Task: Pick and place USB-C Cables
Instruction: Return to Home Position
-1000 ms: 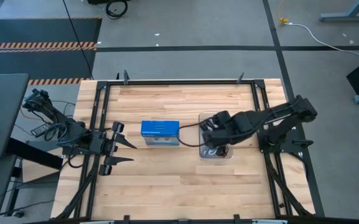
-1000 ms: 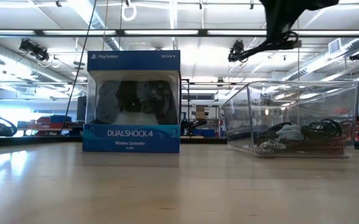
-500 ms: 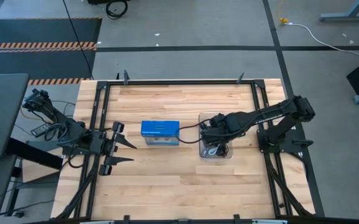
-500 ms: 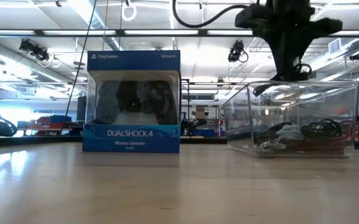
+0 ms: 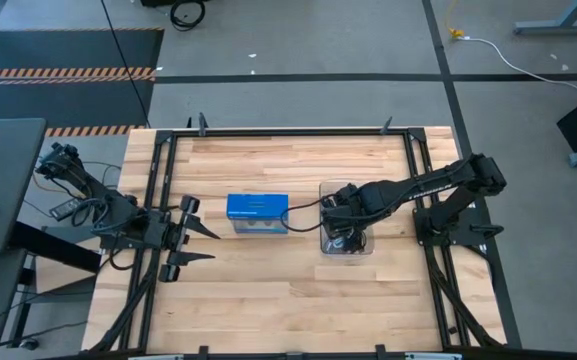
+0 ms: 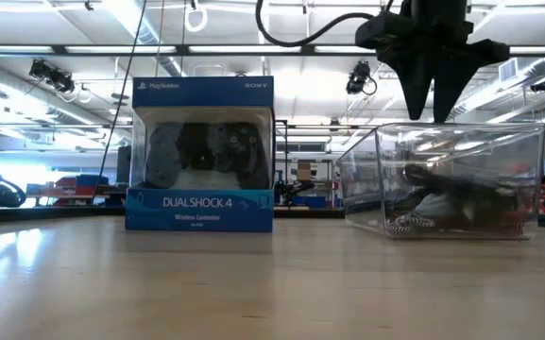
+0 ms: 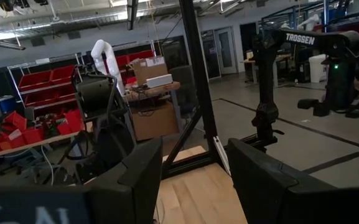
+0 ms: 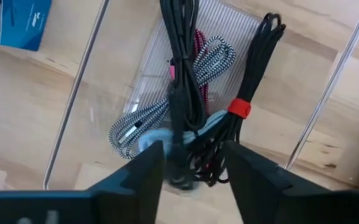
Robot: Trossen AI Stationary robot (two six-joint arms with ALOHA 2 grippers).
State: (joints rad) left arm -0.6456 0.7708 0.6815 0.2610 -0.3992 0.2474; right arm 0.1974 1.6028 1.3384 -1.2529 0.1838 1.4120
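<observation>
USB-C Cables (image 5: 356, 244), high view: heaped in the clear tray (image 5: 323, 240) under your right gripper (image 5: 340, 224); the left gripper (image 5: 213, 246) waits at the table's (image 5: 268, 300) left edge. Low view: they look limp and light. Left wrist view: fingers (image 7: 135, 180) spread, empty. Right wrist view: fingers spread, pinching nothing; I'd take a bundle at its red tie (image 8: 239, 107).

The right hand (image 5: 343, 222) hangs over the clear tray (image 5: 364, 249) toward the worktop's (image 5: 268, 300) right edge, the blue box (image 5: 257, 213) just beside it. The left hand (image 5: 199, 244) rests at the left edge, fingers spread.
</observation>
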